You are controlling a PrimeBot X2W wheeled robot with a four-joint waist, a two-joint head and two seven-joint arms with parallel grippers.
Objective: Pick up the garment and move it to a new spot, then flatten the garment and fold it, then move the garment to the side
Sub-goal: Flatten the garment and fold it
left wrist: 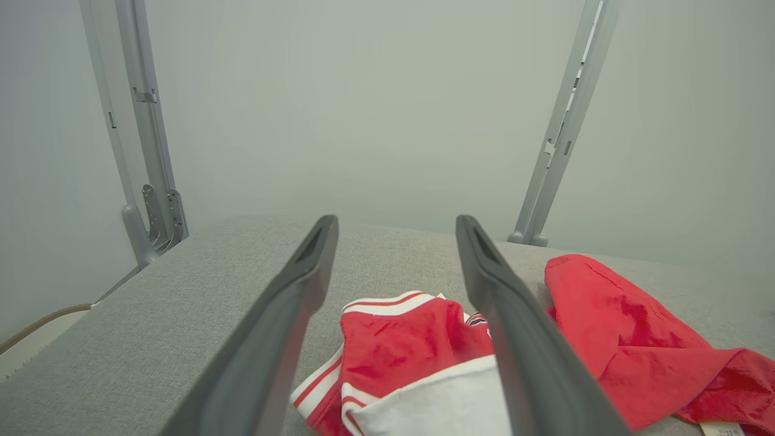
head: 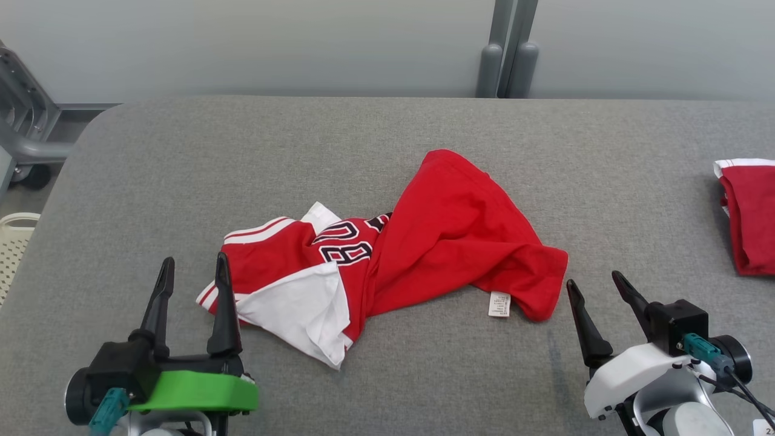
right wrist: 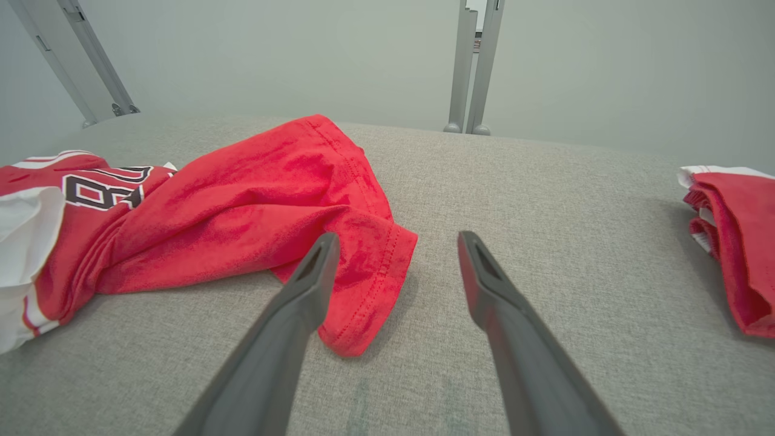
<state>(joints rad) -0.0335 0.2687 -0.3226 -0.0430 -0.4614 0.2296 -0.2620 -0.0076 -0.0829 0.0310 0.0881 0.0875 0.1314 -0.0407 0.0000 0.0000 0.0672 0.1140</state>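
The garment [head: 424,242] is a red sports shirt. It lies in a crumpled heap in the middle of the grey bench [head: 181,157]. It is not flat. The big plain red part is bunched and twisted, and it spreads from 1 o'clock round to 4 o'clock. On the 9 o'clock side there are white stripes and a white part that is flipped over. There are also black numbers with white edges, half hidden in a fold. A small white label [head: 499,304] sticks out from under the red edge at 5 o'clock.

The left hand [head: 194,259] is at 7 o'clock from the garment. Its two dark fingers are apart and hold nothing. One finger is right by the striped corner, but I cannot tell if it touches.

The right hand [head: 593,280] is at 4 o'clock from the garment. Its fingers are apart too, with nothing in them. Bare grey bench lies between it and the red hem.

Another red cloth [head: 751,218] with a white edge lies far off at 3 o'clock. Two grey posts [head: 507,54] stand behind the bench at 12 o'clock. A pale basket [head: 15,242] with holes sits off the bench at 9 o'clock. A grey metal frame [head: 24,121] is at 10 o'clock.
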